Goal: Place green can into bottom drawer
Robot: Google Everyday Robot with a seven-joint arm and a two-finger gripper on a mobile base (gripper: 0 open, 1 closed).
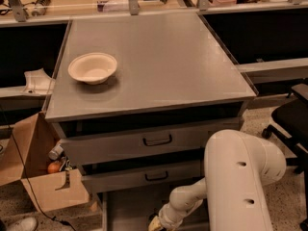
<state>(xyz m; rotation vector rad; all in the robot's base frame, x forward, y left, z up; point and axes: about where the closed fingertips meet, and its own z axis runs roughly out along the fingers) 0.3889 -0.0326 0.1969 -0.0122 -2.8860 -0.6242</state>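
Observation:
The bottom drawer (126, 202) of the grey cabinet is pulled out, and part of its flat grey floor shows at the lower edge of the camera view. My white arm (239, 177) bends down from the right into it. My gripper (156, 224) sits low over the drawer floor, mostly cut off by the picture's bottom edge. The green can is not visible. The cream bowl (93, 67) rests on the left of the cabinet top.
The two upper drawers (156, 141) with dark handles are closed. An open cardboard box (42, 179) holding small items stands left of the cabinet. A black chair (293, 119) is at the right. Shelving runs along the back.

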